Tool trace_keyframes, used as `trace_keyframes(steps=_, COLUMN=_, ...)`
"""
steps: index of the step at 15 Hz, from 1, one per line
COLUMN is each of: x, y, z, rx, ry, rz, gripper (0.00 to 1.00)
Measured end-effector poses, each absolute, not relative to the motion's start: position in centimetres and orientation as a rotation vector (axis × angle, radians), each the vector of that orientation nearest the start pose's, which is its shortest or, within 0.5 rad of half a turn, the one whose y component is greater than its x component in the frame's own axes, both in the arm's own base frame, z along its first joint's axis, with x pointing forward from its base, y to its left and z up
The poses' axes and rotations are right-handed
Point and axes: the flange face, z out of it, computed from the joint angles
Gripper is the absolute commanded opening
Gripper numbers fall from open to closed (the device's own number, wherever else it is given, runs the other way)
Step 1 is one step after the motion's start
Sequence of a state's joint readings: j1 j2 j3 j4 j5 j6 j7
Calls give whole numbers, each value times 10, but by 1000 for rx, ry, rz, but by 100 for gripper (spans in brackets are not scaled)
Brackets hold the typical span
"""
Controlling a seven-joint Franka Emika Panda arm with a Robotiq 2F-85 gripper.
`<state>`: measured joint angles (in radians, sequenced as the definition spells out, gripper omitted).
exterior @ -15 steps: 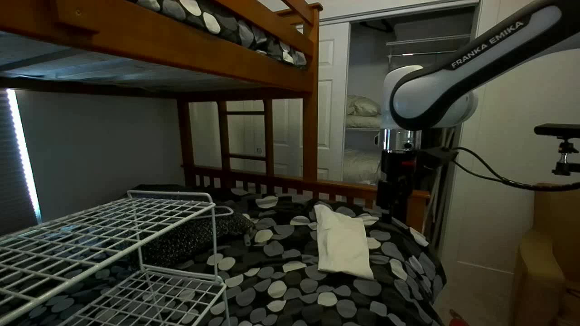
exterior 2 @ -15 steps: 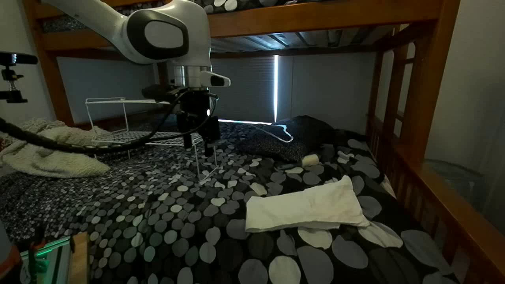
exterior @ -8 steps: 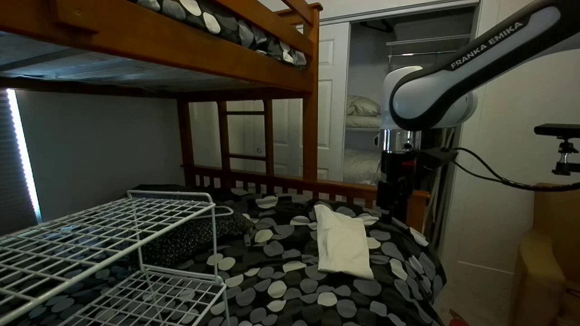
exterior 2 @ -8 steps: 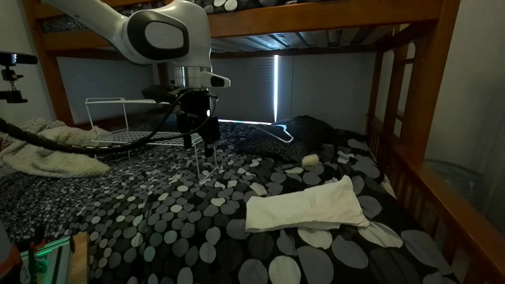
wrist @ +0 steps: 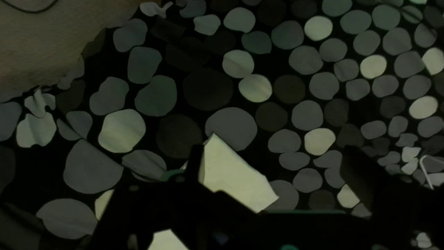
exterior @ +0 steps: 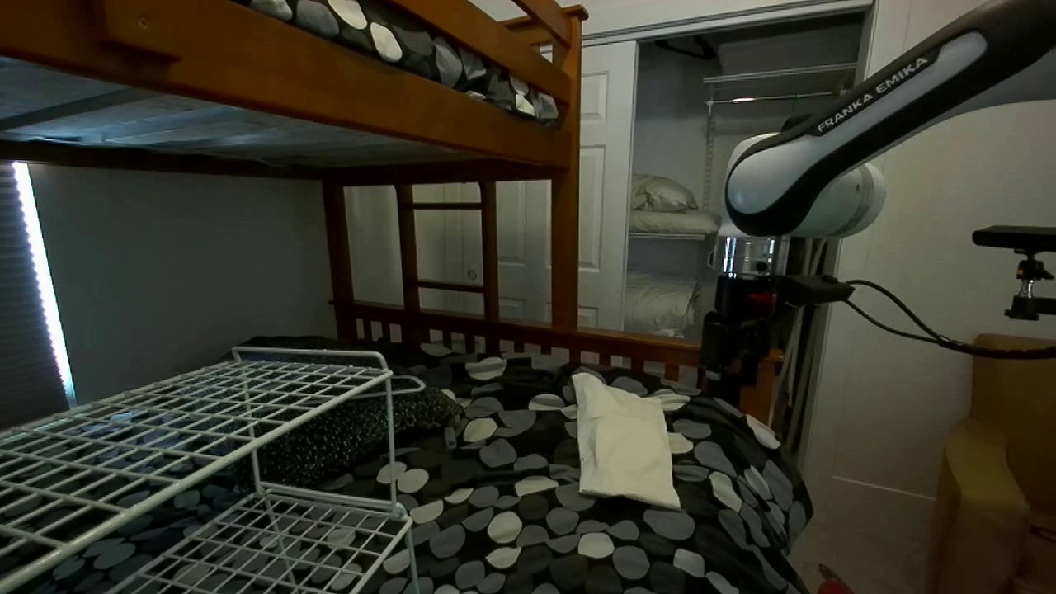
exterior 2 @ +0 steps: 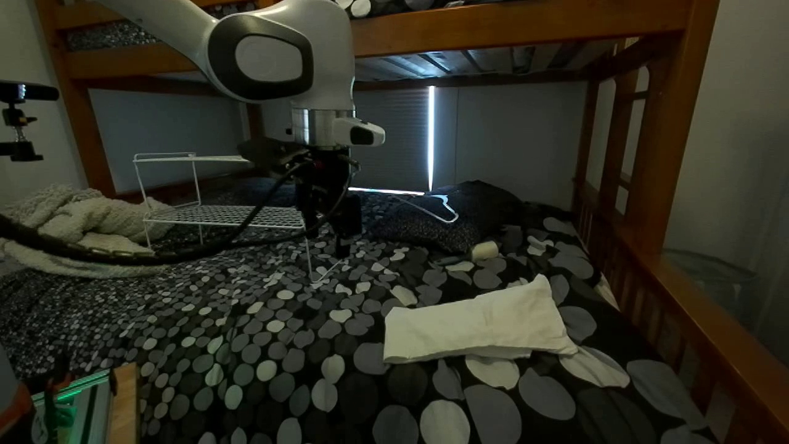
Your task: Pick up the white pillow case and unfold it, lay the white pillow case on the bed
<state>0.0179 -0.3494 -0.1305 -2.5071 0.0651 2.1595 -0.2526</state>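
The white pillow case (exterior: 624, 445) lies folded into a creased strip on the bed (exterior: 528, 549) in both exterior views (exterior 2: 474, 327). The bed has a black cover with grey and white circles, and it also shows in the wrist view (wrist: 312, 86). My gripper (exterior 2: 327, 243) points down above the bed, apart from the pillow case. In the wrist view, my gripper (wrist: 274, 151) is open with its fingers wide apart and nothing held. The pillow case (wrist: 232, 173) shows behind and beside the left finger, partly hidden by the gripper body.
A white wire rack (exterior: 313, 371) stands on the bed. A dark pillow (exterior 2: 468, 216) with a white hanger (exterior 2: 447, 213) lies near the wall. The upper bunk rail (exterior 2: 493, 31) hangs above. A wooden end rail (exterior 2: 690, 296) bounds the bed. A cream blanket (exterior 2: 92, 228) lies bunched.
The arm and gripper have moved a little to the right in both exterior views within the last half second. The pillow case has not moved.
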Motion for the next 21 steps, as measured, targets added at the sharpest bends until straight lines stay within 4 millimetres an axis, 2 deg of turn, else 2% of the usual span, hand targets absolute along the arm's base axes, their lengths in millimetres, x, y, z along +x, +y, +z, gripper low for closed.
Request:
trace_keyframes(steps=3, x=427, y=-105, z=384, rx=-2941, ry=13, rz=-100, gripper=100)
trace_keyframes(steps=6, x=443, y=-157, z=373, rx=-2898, ry=197, rz=-223, gripper=100)
trace_keyframes(steps=10, x=479, y=-202, z=384, rx=-2823, ry=397, rz=-366, gripper=100)
trace_keyframes(steps=14, x=516, y=-220, z=404, rx=-2776, ry=466, rz=-469, gripper=100)
trace_keyframes(steps=21, x=516, y=-218, z=403, rx=-2776, ry=463, rz=-465, gripper=100)
